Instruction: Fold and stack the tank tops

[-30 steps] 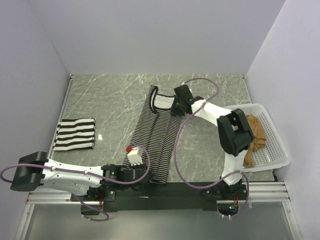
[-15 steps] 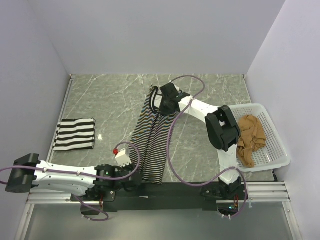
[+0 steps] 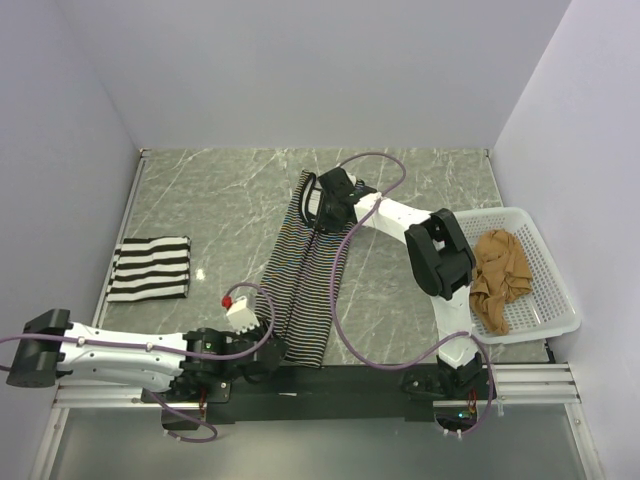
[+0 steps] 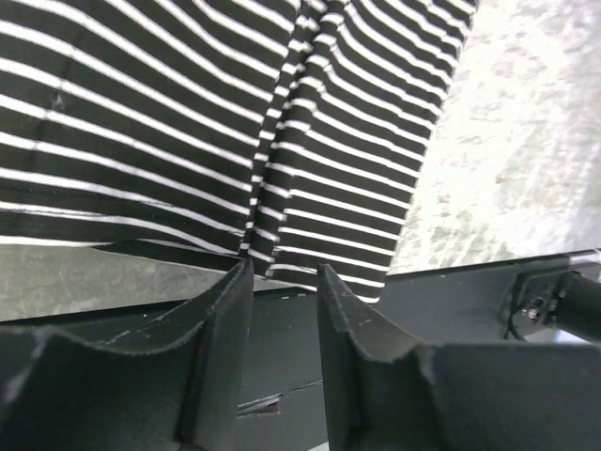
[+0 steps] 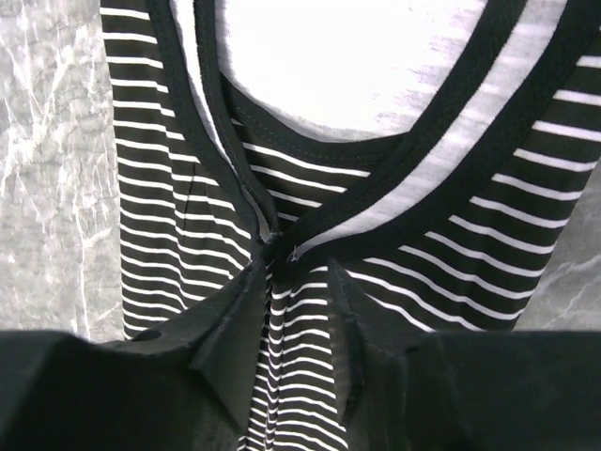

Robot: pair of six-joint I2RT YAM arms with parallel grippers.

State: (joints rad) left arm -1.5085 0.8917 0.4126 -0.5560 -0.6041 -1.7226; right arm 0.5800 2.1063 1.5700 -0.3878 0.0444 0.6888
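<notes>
The long top (image 3: 305, 290) lies lengthwise on the desk (image 3: 230, 200). The left fingers (image 4: 223, 315), slightly parted and gripping nothing, sit at its near hem, with a fold just off their tips. The right fingers (image 5: 235, 324), also parted, straddle its black-trimmed neckline. The bold-striped top (image 3: 150, 268) lies folded at left, and the tan top (image 3: 500, 280) is in the basket (image 3: 560, 318).
</notes>
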